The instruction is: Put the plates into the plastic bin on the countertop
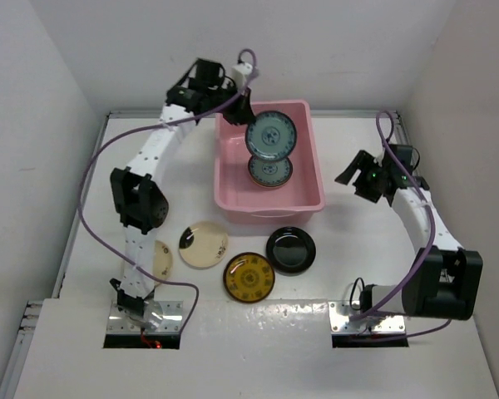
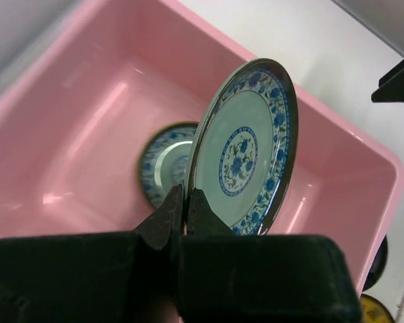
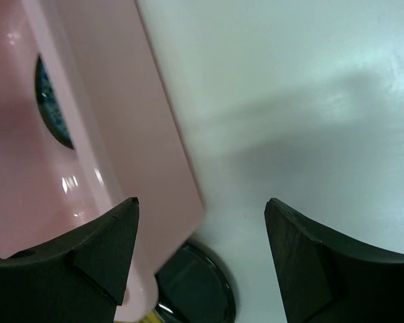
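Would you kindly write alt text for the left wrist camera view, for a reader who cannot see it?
The left gripper, shut on the near edge of a blue-patterned plate, holds it tilted up over the inside of a pink bin. A second plate with a similar blue pattern lies on the bin's floor behind it, and white countertop shows past the far rim.

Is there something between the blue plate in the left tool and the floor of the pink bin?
Only one thing: a second plate lies on the bin floor, roughly below the held plate. The left tool is shut on the held plate's rim above the open bin; nothing else stands between.
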### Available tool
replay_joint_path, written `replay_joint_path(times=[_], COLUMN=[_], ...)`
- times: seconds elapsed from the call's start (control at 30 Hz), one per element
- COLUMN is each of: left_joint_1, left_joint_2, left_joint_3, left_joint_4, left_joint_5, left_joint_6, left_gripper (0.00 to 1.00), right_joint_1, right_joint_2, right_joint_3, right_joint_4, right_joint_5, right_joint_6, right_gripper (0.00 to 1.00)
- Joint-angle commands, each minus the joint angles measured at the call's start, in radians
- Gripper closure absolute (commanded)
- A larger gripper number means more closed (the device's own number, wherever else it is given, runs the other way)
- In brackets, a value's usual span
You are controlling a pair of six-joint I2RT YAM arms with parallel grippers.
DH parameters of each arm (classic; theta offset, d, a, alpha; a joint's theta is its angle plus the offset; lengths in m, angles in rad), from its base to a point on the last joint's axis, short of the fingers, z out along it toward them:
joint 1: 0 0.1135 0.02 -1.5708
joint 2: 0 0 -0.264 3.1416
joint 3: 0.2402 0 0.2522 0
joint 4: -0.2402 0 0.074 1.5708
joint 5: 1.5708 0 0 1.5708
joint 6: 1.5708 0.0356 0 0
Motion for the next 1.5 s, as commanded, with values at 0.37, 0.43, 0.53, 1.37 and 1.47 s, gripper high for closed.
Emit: replay_joint_path(times=[0.37,0.43,0.53,1.37,1.47], left_joint_1=[-0.057,-0.066,-0.066,0.132,0.185], left_joint_2=[0.175,0.175,0.184,-0.242,-0.323], left_joint_3=[-0.076,-0.117,-0.142,-0.286,-0.370], left_joint_4=[0.185,0.185,0.185,0.068,0.057], left_joint_5=[-0.061,-0.061,-0.070,-0.218,-0.231], left_joint_6=[-0.132,-0.103,-0.093,-0.009,0.002], left_gripper=[1.00,0.95,0.78,0.34,0.33], right_joint_1=[-0.020,-0.013,0.016,0.231,0.239], right_joint_2=[-0.138,-0.152,-0.182,-0.324,-0.458], right_joint_3=[-0.229,-0.281,-0.373,-0.834,-0.800], right_joint_4=[0.018,0.028,0.079,0.402,0.227], right_joint_5=[-0.125,-0.161,-0.196,-0.150,-0.142], right_joint_6=[-0.002,-0.008,0.009,0.187,0.144], right_gripper=[0.24,0.24,0.24,1.00,1.00])
